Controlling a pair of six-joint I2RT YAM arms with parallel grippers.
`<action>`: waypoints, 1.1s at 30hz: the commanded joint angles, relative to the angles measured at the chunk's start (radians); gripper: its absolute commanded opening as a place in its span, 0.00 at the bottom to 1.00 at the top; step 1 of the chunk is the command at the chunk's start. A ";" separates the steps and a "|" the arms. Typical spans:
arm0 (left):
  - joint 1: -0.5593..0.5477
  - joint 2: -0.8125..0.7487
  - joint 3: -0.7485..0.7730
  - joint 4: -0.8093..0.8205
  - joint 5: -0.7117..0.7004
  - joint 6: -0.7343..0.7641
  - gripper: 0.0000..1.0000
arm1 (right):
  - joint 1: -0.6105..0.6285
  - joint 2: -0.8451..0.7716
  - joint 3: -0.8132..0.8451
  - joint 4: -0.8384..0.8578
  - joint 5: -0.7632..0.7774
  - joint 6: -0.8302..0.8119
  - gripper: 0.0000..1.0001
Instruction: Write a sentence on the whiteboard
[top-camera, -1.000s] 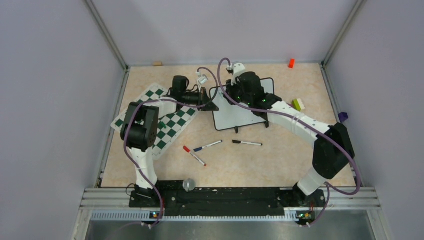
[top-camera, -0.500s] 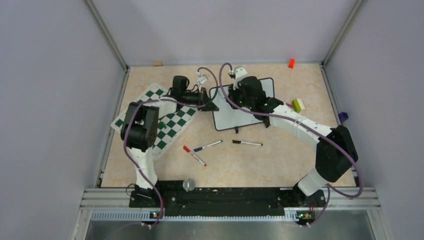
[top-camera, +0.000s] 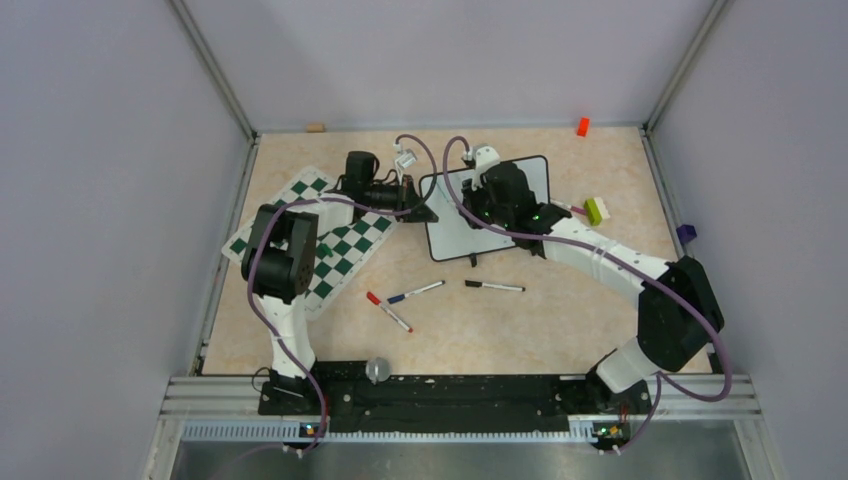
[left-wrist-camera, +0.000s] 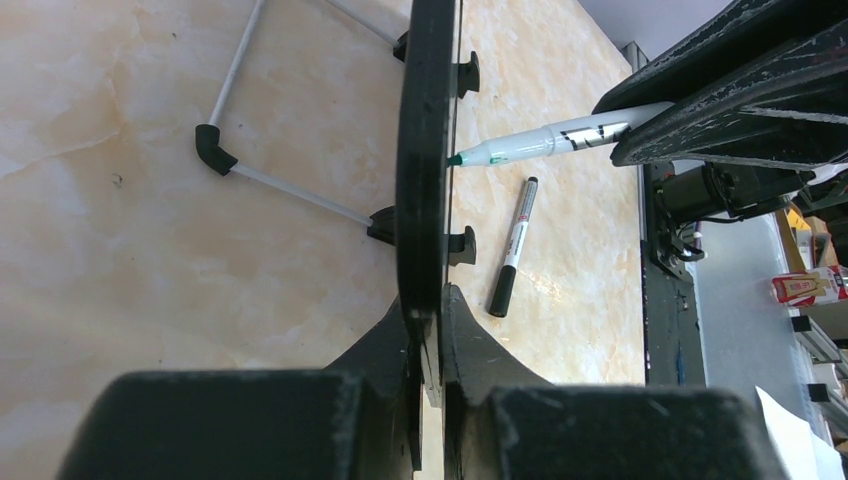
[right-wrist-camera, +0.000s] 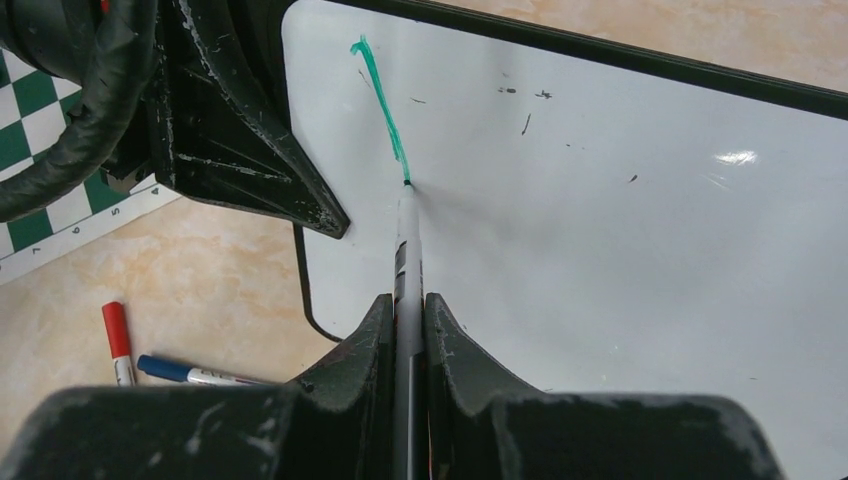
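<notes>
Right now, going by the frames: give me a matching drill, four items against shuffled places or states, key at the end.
Items:
1. whiteboard
2. green marker
3. black marker
4. chessboard mat

Places or states:
A. held in the right gripper, tip on the white surface
B. lying loose on the table, on the near side of the board
C. flat on the left part of the table, under the left arm
D. clamped at its edge by the left gripper

Pairs: 1-D, 2-A, 3-B, 4-C
</notes>
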 joint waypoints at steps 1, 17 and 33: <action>-0.046 0.006 -0.022 -0.116 -0.006 0.088 0.00 | 0.007 -0.043 0.043 0.017 -0.014 0.012 0.00; -0.047 0.006 -0.021 -0.120 -0.008 0.092 0.00 | 0.007 0.017 0.149 0.008 -0.032 0.001 0.00; -0.048 0.004 -0.020 -0.121 -0.011 0.093 0.00 | 0.006 0.049 0.150 -0.031 0.084 0.006 0.00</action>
